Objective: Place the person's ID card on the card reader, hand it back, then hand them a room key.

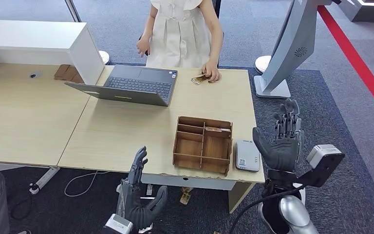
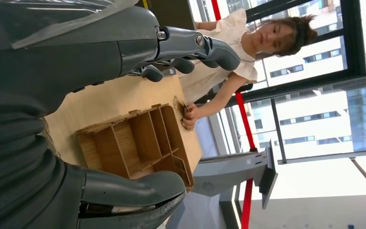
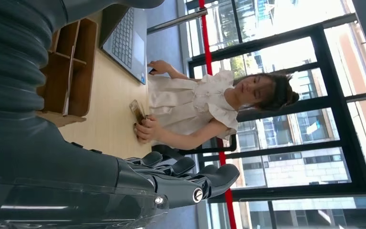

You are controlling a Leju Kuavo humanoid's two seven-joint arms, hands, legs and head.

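— ID card?
— Seen flat on the table's (image 1: 126, 131) far edge, under a person's hand (image 1: 211, 73), well beyond both robot hands.

— Card reader?
— Just beside the right hand (image 1: 280, 141), next to a wooden tray (image 1: 202, 145).

— Hands?
— Both raised with fingers spread, nothing held; the left hand (image 1: 141, 195) is kept below the near edge.

On the table (image 1: 126, 131), the divided wooden tray (image 1: 203, 145) sits near the front edge, with the card reader (image 1: 247, 155) just beside it on the right. The laptop (image 1: 129, 86) lies behind the tray, toward the left, and at the far edge the person (image 1: 182, 31) rests a hand (image 1: 211, 71) on the table, touching a card (image 1: 199, 78). A monitor stand (image 1: 285, 46) is on the floor beyond the table's right end.
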